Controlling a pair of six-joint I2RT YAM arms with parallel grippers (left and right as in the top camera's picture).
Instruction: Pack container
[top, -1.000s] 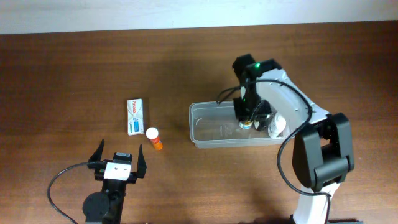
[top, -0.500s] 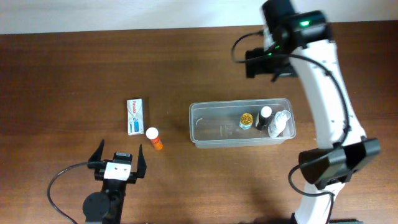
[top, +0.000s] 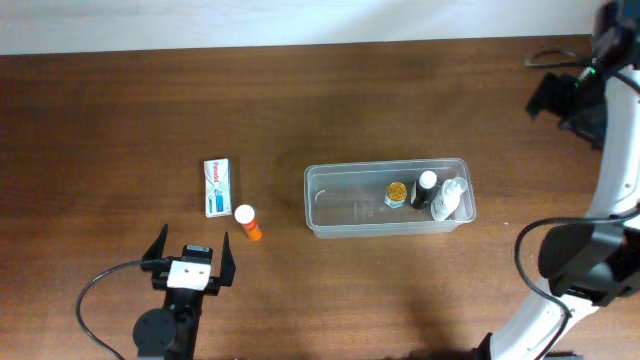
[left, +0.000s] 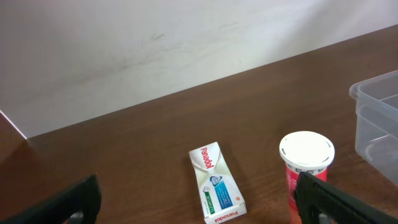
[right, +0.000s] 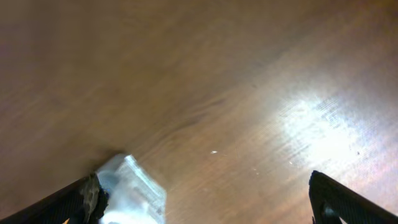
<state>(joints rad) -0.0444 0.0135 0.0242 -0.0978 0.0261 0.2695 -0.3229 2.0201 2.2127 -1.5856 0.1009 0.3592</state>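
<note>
The container (top: 340, 205) sits right of centre on the table (top: 120, 120), three bottles (top: 428, 190) bunched at its right end leaving room, while the left fingers (top: 156, 247) gape empty toward the box (top: 217, 187) and orange bottle (top: 247, 222), and the right fingers (right: 339, 202), spread empty, hang well clear.

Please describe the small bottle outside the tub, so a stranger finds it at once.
Look left of the clear container near the middle of the table. Between it and the white-and-blue box stands a small bottle. Only it has an orange body under its white cap.
</note>
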